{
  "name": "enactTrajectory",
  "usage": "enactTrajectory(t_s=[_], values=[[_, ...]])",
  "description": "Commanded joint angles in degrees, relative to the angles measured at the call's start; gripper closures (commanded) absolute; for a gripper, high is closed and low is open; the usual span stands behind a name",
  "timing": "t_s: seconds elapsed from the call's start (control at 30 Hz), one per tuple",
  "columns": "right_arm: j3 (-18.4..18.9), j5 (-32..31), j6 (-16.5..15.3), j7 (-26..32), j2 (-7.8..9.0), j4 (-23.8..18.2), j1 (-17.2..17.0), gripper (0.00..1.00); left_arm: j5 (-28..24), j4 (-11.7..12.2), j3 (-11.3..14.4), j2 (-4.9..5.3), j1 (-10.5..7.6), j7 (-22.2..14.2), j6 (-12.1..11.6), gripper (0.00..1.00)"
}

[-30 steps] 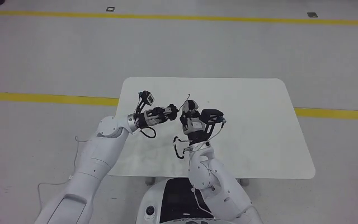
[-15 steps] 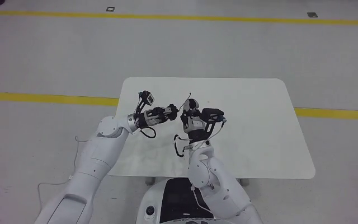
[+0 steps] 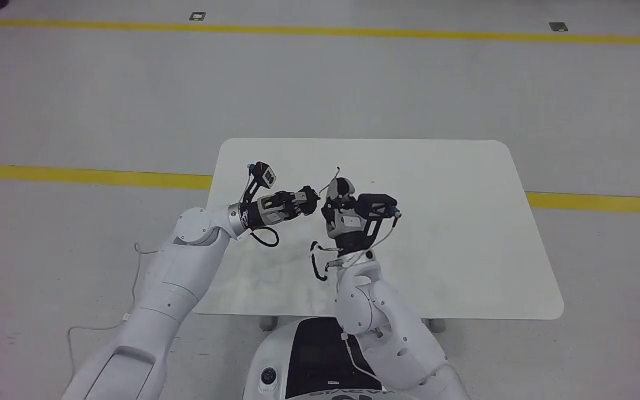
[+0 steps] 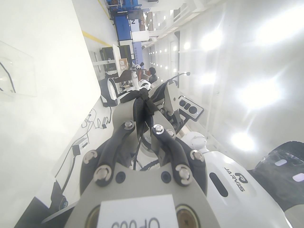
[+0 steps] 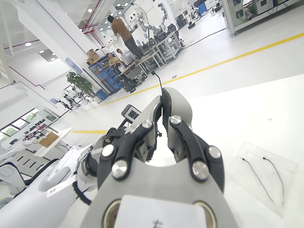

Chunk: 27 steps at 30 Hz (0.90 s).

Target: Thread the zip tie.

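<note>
Two pads (image 5: 156, 113) of the right gripper (image 5: 163, 93) are clenched on 1 thin black zip tie (image 5: 159, 83). Its head end is stuck out past the tips and held up off the table. The left gripper (image 4: 144, 97) is seen w/ its 2 pads pressed together, tips just beside the right gripper's. Whether the tie's tail is caught betw. them can't be told.

Both grippers are held above the white table (image 3: 450, 200), left of its middle, pointing at about a right angle to each other. 2 spare ties (image 5: 256, 173), also black, are laid side by side, not touching, on 1 clear sheet (image 5: 266, 174). It lies flat on the table, apart from the grippers.

As for writing, 1 left wrist label (image 4: 137, 208) and 1 right wrist label (image 5: 161, 211), both white, are stuck on the housings. Their print is cut by the frame edge and only the left one's is legible, upside down, as about "OP003". 2 yellow lines (image 3: 100, 176) are painted across the floor.
</note>
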Motion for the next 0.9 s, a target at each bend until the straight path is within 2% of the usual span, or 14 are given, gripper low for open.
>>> enactTrajectory(t_s=[0.0,0.4,0.87], values=[[0.17,-0.23,0.02,-0.02,0.03,-0.07,-0.12,1.00,0.00,0.00,0.00,0.00,0.00,0.00,0.00,1.00],[1.27,-1.08,-0.28,0.64,0.28,-1.18,-0.89,1.00,0.00,0.00,0.00,0.00,0.00,0.00,0.00,1.00],[0.69,0.80,-1.93,0.54,0.17,-1.77,-1.26,1.00,0.00,0.00,0.00,0.00,0.00,0.00,0.00,1.00]])
